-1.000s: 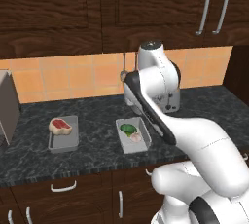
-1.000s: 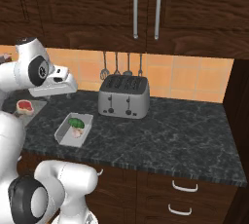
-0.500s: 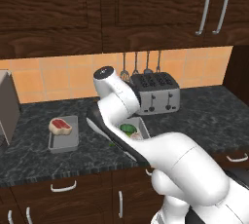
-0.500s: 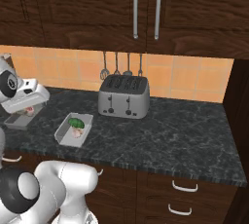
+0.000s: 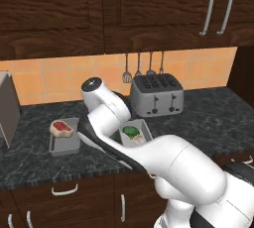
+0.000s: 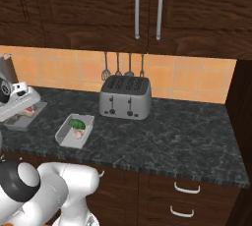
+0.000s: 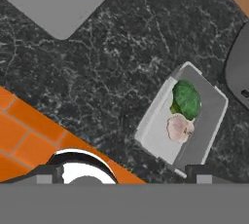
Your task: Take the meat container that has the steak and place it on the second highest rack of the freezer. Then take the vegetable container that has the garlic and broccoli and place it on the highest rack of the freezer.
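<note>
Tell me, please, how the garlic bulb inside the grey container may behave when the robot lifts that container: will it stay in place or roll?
The garlic looks rounded and lies loose beside the broccoli, so it would probably roll if the vegetable container tilts. The raised walls should likely keep it inside. Being small, it probably adds little weight.

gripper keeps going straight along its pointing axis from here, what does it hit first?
Judging by the hand view, probably bare countertop between the steak tray and vegetable container; gripper is open. Depth unclear.
</note>
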You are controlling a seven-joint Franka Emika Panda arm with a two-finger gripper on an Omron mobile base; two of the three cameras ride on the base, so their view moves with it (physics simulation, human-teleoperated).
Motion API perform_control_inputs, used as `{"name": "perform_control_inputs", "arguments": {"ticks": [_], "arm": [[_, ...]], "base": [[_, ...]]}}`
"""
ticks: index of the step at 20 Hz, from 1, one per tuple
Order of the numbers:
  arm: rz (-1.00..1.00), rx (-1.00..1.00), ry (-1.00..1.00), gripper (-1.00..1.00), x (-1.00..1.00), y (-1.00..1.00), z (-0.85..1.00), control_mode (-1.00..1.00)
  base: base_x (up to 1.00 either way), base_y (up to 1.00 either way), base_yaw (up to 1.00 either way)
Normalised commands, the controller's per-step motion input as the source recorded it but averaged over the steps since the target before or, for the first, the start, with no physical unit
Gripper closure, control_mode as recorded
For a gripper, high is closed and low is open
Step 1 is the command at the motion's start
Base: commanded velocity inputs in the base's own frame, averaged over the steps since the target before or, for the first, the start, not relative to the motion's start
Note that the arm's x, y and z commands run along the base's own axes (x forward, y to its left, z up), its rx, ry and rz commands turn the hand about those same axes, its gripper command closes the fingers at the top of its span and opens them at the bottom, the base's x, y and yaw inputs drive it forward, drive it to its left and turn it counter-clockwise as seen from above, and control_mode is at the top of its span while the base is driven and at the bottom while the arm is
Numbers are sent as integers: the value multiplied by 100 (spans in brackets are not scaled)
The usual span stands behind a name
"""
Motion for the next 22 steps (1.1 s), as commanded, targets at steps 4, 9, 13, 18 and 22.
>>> {"name": "perform_control_inputs", "arguments": {"ticks": [4,9,13,18,22], "arm": [[47,-3,0,-100,0,35,-31,-100],[16,-10,12,-100,29,96,-27,-100],[3,-10,13,-100,44,65,-32,-100],[0,-6,19,-100,46,60,-21,-100],[0,-3,16,-100,33,36,-17,-100]], "base": [[0,0,0],[0,0,0],[0,0,0],[0,0,0],[0,0,0]]}}
